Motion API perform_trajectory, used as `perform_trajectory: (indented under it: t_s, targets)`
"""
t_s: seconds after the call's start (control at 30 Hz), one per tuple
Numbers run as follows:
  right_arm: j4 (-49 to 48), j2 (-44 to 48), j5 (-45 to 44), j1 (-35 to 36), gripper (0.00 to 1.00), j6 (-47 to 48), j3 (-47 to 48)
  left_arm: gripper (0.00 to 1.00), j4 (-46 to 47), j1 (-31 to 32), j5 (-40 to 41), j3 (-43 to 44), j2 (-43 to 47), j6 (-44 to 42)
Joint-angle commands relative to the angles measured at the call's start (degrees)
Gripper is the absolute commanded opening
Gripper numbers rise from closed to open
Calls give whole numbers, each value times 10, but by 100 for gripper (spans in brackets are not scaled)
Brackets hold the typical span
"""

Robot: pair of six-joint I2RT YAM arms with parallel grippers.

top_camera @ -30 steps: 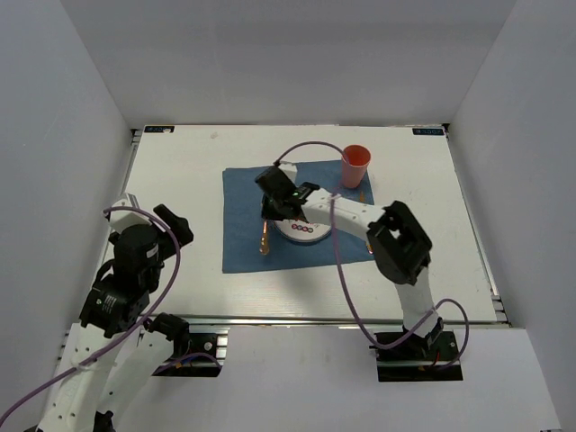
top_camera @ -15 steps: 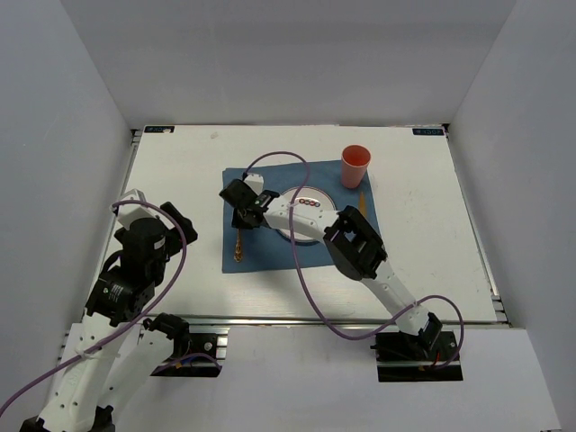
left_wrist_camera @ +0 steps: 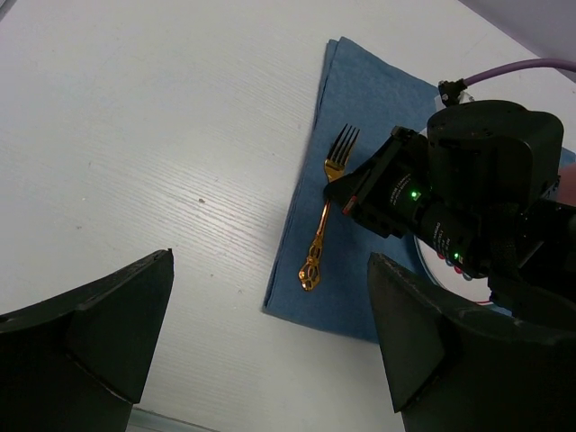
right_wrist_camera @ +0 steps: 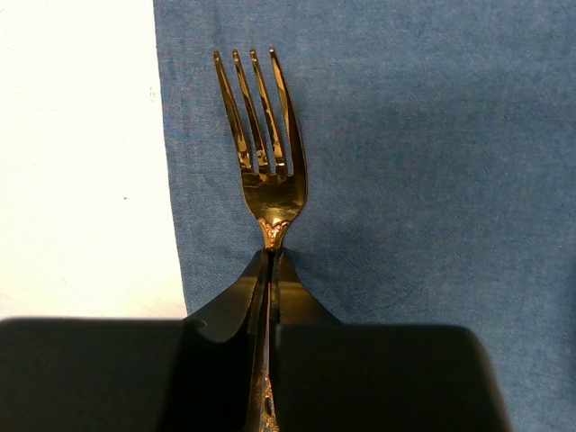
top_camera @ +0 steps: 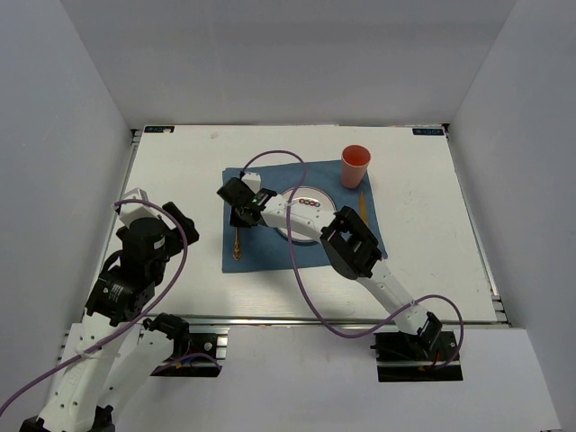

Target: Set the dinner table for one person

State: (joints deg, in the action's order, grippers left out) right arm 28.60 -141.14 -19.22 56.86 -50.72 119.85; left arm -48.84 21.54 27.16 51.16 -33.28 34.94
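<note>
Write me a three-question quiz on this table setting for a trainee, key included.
1. True or false: the right pincer is shut on the gold fork.
2. At which part of the blue placemat does the pink cup stand? A) far right corner B) near left corner C) centre
3. Fill in: the left pincer is ____ and holds nothing.
Key: 1 true; 2 A; 3 open.
</note>
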Motion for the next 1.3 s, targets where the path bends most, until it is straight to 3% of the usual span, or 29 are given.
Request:
perform_trajectory:
  t_s: [0.0, 0.13, 0.27, 0.37, 0.5, 0.53, 0.57, 0.67, 0.7, 0.87, 1.03, 1.07, 1.13, 1.27]
  targets:
    - [15, -19, 1, -1, 0, 11, 21, 98, 11, -3, -9, 9, 1, -7]
    - [9, -9, 5, -2, 0, 8, 9, 98, 11, -3, -10, 9, 1, -7]
    - [3, 0, 15, -2, 22, 10, 3, 98, 11, -3, -11, 9, 3, -8]
    - [0, 24, 23, -1, 30, 8, -7, 98, 12, -3, -11, 9, 4, -8]
    - [-51, 129, 14, 6, 37, 9, -88, 98, 11, -3, -9, 9, 3, -7]
    - [-70, 153, 16, 5, 50, 13, -111, 98, 10, -3, -8, 10, 4, -7]
    - [-93, 175, 24, 3, 73, 17, -136, 98, 9, -3, -7, 10, 5, -6]
    - [-137, 258, 15, 2, 77, 37, -208, 98, 5, 3, 0, 11, 7, 0]
    - [-137, 301, 8, 1, 89, 44, -221, 98, 1, 3, 9, 12, 9, 3]
    - [-131, 464, -84, -3, 89, 136, -384, 98, -10, 9, 29, 16, 25, 14]
    - [-96, 722, -152, -5, 89, 258, -555, 98, -26, 9, 42, 29, 23, 19]
    - [-48, 787, -155, -3, 89, 275, -580, 98, -32, 9, 43, 32, 21, 17]
    - [49, 865, -190, -3, 89, 266, -582, 98, -48, 9, 46, 49, 12, 10]
    - [150, 969, -222, -4, 89, 248, -568, 98, -87, 9, 51, 86, -11, 0]
